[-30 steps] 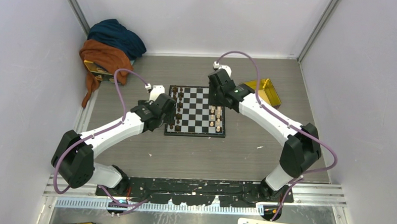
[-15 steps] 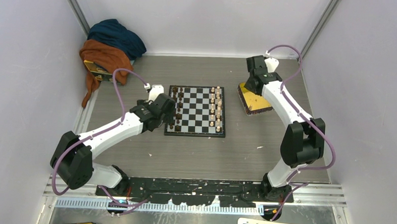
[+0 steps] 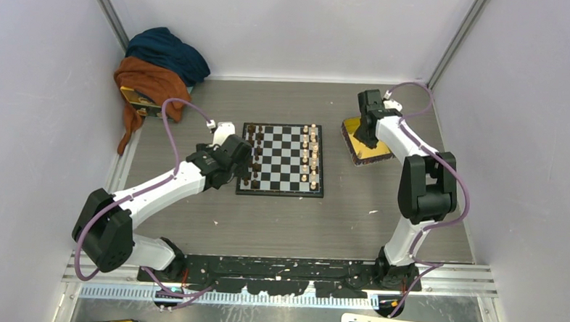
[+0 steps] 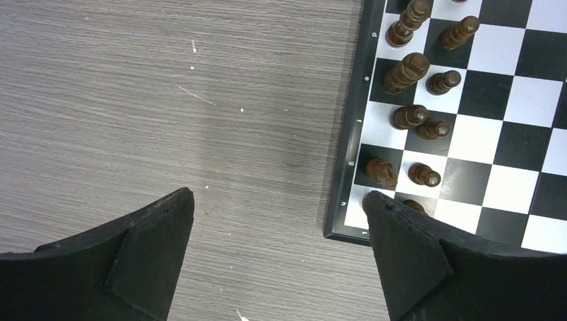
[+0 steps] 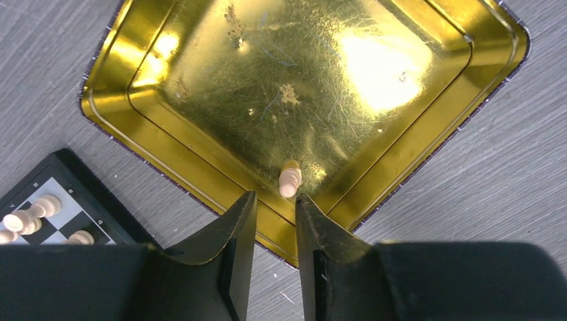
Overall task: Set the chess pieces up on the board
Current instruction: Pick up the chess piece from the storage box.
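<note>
- right claw [image 5: 275, 197], seen from its own wrist camera, hangs over the near edge of the gold tray [image 5: 267, 80]. its fingers sit a narrow gap apart, with nothing pinched between them.
- one light-tan pawn [image 5: 290, 180] is inside the tray by that near wall, just beyond my fingertips and in line with the gap. it touches neither finger, and i cannot tell whether it stands or lies.
- at the lower left of this view i see a corner of the chessboard [image 5: 87, 177], near the tray but apart from it. a few light-tan chess pieces [image 5: 27, 219] sit on its squares.
- left claw [image 4: 277, 257], from its wrist camera, is spread wide and holds nothing. one finger is over the grey wood table [image 4: 167, 100] and the other is over the board's near corner.
- dark brown chess pieces [image 4: 406, 72] stand in two files along the board's edge in this view, one to a square.
- from the top camera, the chessboard lies flat in the middle of the table. the dark pieces line its left side, and the light-tan pieces stand in two files along its right side.
- the tray rests on the table to the right of the board, turned at an angle and not touching it. my right arm reaches over it, while my left arm reaches to the board's left edge.
- a blue cloth [image 3: 163, 50] and an orange cloth [image 3: 144, 79] are heaped in the far left corner, well apart from the board.
</note>
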Robot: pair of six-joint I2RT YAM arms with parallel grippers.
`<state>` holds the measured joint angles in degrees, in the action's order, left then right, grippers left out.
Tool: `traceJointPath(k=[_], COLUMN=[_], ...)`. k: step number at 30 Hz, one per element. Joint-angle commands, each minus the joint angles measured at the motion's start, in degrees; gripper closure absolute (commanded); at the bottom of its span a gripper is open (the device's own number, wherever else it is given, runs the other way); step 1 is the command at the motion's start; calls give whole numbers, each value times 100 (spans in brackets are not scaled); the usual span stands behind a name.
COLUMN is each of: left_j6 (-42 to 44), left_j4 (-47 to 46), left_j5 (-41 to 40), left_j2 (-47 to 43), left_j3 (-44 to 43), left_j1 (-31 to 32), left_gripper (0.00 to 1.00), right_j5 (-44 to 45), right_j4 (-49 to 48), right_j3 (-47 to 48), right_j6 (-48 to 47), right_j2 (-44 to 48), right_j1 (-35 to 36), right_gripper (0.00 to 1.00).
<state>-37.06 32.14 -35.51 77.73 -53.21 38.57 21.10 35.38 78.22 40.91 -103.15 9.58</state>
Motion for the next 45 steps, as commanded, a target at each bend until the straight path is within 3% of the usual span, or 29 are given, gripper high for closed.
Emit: traceJointPath(k=[1, 36, 39, 45], left_j6=[-32, 147, 162, 173], left_j4=[-1, 2, 1, 18], left_j5=[-202, -360, -378, -408], left_j2=[-27, -16, -34, -72], left_j3=[-180, -370, -374, -352], left_j1=[11, 11, 11, 12], left_gripper=[0, 0, 0, 0], right_j5=[-120, -335, -334, -326], right_j4=[-213, -390, -398, -404], right_j3=[-45, -305, -322, -318], right_j6=[193, 137, 137, 135], right_j2=[-29, -486, -484, -448], right_j1=[-46, -112, -114, -110], right_gripper=[66, 67, 71, 90])
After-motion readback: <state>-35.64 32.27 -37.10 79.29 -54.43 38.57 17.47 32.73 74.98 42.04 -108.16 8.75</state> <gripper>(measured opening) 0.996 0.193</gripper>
